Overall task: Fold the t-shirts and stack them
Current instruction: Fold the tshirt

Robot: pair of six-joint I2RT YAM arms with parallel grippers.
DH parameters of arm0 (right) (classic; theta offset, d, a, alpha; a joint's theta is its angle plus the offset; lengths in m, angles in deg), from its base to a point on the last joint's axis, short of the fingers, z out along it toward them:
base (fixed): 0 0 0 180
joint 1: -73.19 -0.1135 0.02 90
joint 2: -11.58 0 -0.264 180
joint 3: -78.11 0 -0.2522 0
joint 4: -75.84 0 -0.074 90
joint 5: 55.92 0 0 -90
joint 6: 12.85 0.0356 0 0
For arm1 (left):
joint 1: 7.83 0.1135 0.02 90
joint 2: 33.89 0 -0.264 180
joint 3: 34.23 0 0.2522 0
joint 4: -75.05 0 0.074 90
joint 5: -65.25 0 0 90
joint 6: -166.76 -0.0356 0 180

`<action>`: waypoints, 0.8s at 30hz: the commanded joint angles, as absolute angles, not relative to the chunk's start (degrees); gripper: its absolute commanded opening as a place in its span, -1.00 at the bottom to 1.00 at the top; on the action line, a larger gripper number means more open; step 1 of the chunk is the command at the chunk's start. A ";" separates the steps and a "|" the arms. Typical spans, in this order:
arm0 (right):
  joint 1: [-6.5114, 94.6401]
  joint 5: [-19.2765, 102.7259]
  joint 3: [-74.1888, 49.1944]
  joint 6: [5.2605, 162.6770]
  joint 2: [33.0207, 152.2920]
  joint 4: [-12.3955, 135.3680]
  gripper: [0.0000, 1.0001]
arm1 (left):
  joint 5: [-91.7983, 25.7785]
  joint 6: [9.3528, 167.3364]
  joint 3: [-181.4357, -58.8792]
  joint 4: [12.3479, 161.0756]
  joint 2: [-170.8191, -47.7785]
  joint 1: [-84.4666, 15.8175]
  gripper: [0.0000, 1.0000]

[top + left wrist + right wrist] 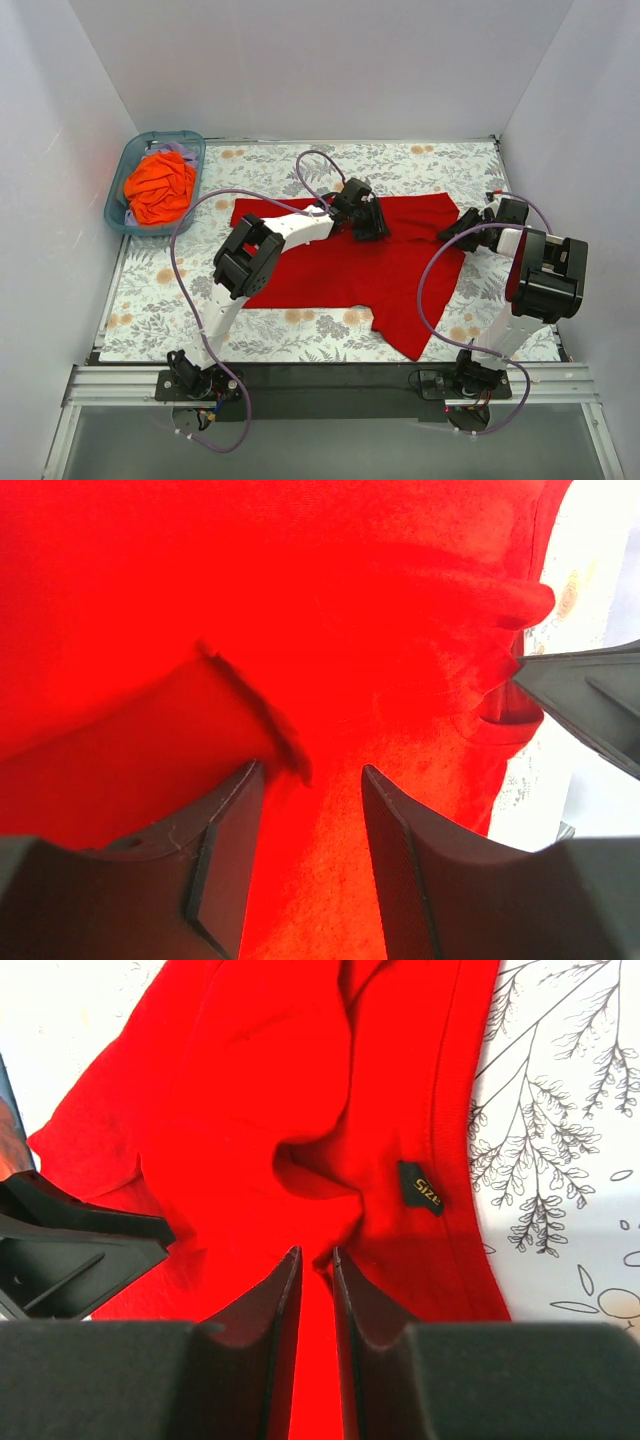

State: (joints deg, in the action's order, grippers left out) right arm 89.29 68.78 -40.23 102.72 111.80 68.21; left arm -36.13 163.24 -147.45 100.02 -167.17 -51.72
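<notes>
About to pinch the red t-shirt (330, 270) beside its collar (462, 1060) with the right jaws, nearly pressed together on a raised ridge of cloth, the size label (427, 1188) just right of the tips. Hovering over the same shirt with the left jaws, partly open, a folded edge of red cloth running up between them; touching the cloth or just above it, cannot tell from the left wrist view.

Lies flat across the middle of the flowered table (420, 170), long axis running left to right in the top view, one part trailing toward the near right edge. Sits with the collar end at the right, so nearer the right arm (548, 278). Reaches in from the left with the left arm (250, 258), its jaws over the far middle of the cloth, close beside the right ones and pointing toward them.

Leaves the orange t-shirt (160, 187) bunched in the teal bin (114, 208) at the far left corner, well apart from both arms.

Looks like an early fold of the first shirt, nothing stacked yet. Probably calls for closing the left jaws on the far edge and the right ones beside the collar, then carrying both pinches together across the long axis toward the near side. Risks dragging the cloth askew if gripped on one side only.
</notes>
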 commanded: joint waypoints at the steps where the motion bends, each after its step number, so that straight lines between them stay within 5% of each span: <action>1: 89.01 68.71 -39.09 102.82 111.94 68.76 -0.53 | -37.05 163.60 -149.41 100.06 -167.75 -52.39 -0.19; 18: 89.01 67.22 -38.65 102.03 113.97 67.36 -0.56 | -37.93 163.86 -150.21 99.89 -169.24 -52.56 -0.45; 24: 89.01 68.01 -38.47 101.85 113.09 67.09 -0.97 | -38.02 164.13 -150.38 99.98 -168.98 -52.56 -0.80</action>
State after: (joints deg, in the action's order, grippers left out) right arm 89.20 67.27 -40.23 102.34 113.66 67.62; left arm -37.50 164.16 -148.56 99.75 -168.70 -52.21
